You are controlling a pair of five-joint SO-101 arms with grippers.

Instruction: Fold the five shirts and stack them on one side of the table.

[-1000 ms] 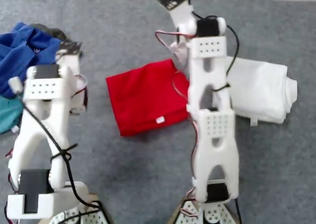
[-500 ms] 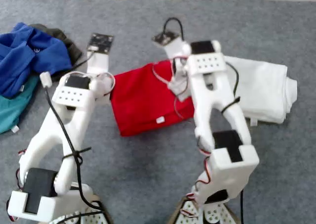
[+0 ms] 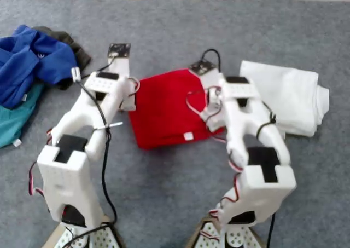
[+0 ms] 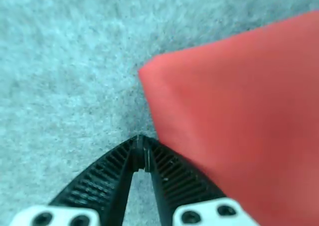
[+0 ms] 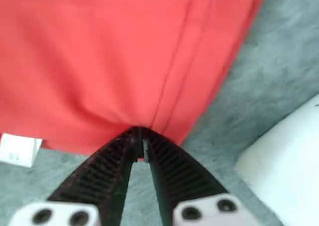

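Grey fuzzy tabletop [image 3: 164,188] bears a red shirt [image 3: 164,108].

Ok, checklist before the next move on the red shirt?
1. Red shirt folded flat: ok.
2. Left gripper on cloth: not ok, it is shut on the table beside the shirt's corner.
3. Right gripper holding cloth: cannot tell, it is shut at the shirt's edge.
4. White shirt folded, apart from red: ok.
5. Blue shirt and teal shirt folded: not ok, heaped.
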